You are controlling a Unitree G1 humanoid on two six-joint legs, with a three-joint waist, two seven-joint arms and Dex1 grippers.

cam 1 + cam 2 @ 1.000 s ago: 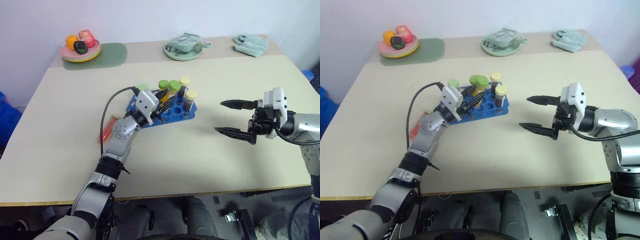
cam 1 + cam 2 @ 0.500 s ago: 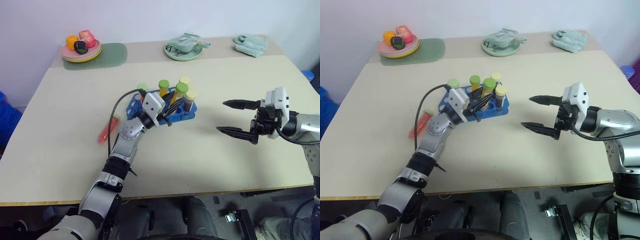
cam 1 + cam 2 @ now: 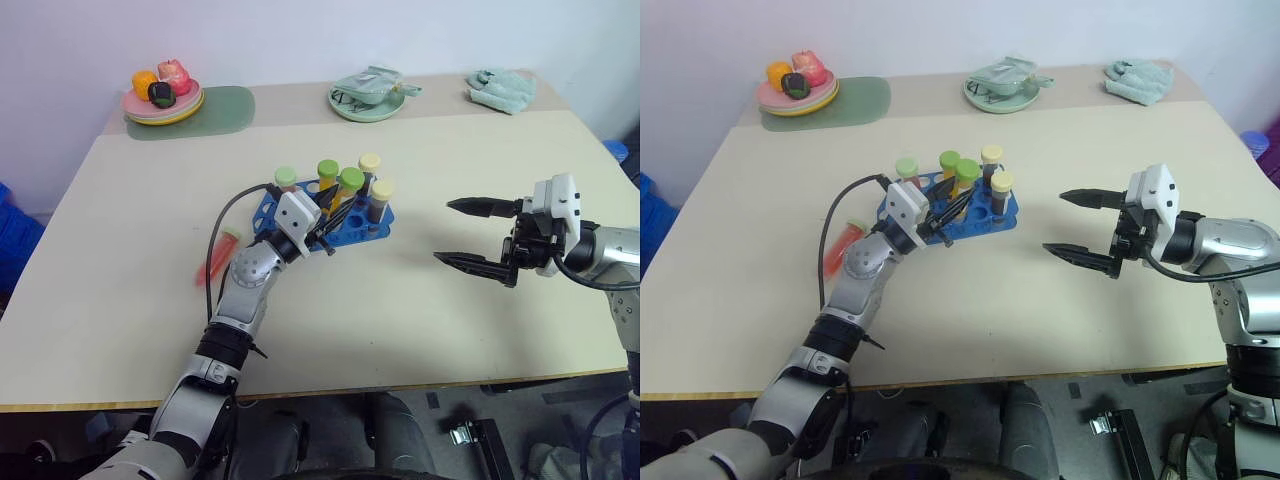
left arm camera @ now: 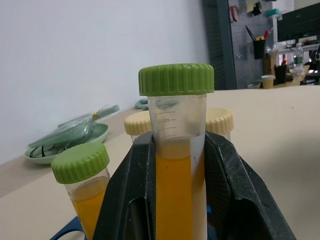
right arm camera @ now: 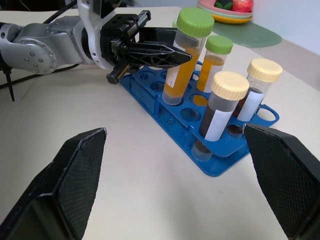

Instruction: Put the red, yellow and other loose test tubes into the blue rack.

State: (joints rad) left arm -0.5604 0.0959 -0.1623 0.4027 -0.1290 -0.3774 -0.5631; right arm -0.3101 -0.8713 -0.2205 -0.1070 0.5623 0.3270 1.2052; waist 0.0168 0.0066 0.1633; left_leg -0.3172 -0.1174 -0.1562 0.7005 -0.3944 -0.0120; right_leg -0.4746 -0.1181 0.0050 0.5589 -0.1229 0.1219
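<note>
The blue rack [image 3: 268, 212] stands mid-table with several capped tubes upright in it. My left gripper [image 3: 336, 201] is shut on a yellow test tube with a green cap [image 3: 349, 180]. That tube leans in a rack hole [image 5: 173, 95], and the black fingers [image 4: 141, 170] clamp its sides. A red test tube [image 3: 215, 262] lies loose on the table left of my left forearm. My right gripper [image 3: 443, 231] hovers open to the right of the rack, holding nothing.
At the back left a plate of toy fruit [image 3: 162, 100] sits on a green mat. A green dish [image 3: 368, 98] and a teal cloth [image 3: 502, 88] lie along the far edge. A black cable [image 3: 225, 215] loops over my left forearm.
My left forearm has shifted slightly, uncovering more of the red tube on the table. The held yellow tube stays at the rack. The right gripper has kept still.
</note>
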